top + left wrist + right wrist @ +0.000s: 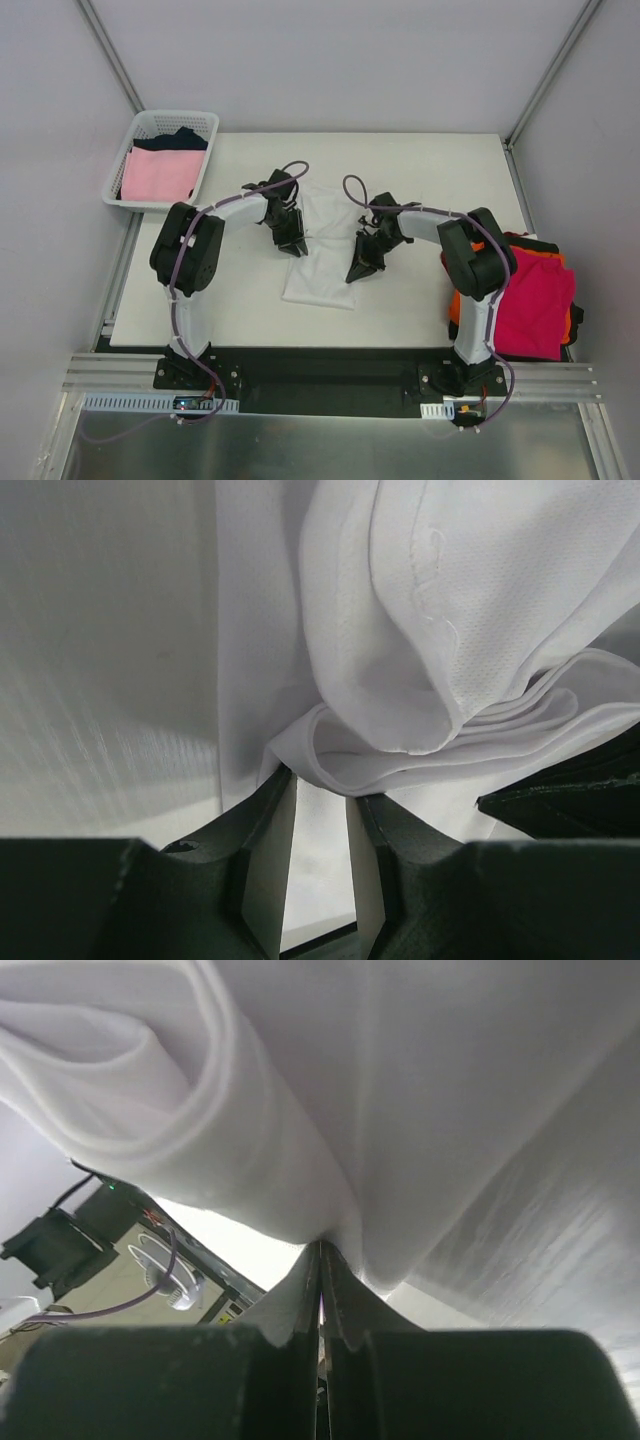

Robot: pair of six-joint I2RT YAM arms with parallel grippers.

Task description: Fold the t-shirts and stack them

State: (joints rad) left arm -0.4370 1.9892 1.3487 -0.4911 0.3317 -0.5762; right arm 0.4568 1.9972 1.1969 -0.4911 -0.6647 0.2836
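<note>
2 grippers, 1 plain white cloth t-shirt [322, 272]: right gripper [321, 1245] clenched on its edge; left gripper [320, 785] part-open at bunched folds, hold uncertain. Secure left, then carry both level.

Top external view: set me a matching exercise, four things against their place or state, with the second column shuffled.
Things:
1. white t-shirt
2. pale pink t-shirt
3. magenta-red t-shirt
4. right gripper

Places or states:
A. in the basket, far left
B. shut on white cloth
C. middle of the table
D. on the orange t-shirt, at the table's right edge

Pairs: 1-C, 2-A, 3-D, 4-B
</note>
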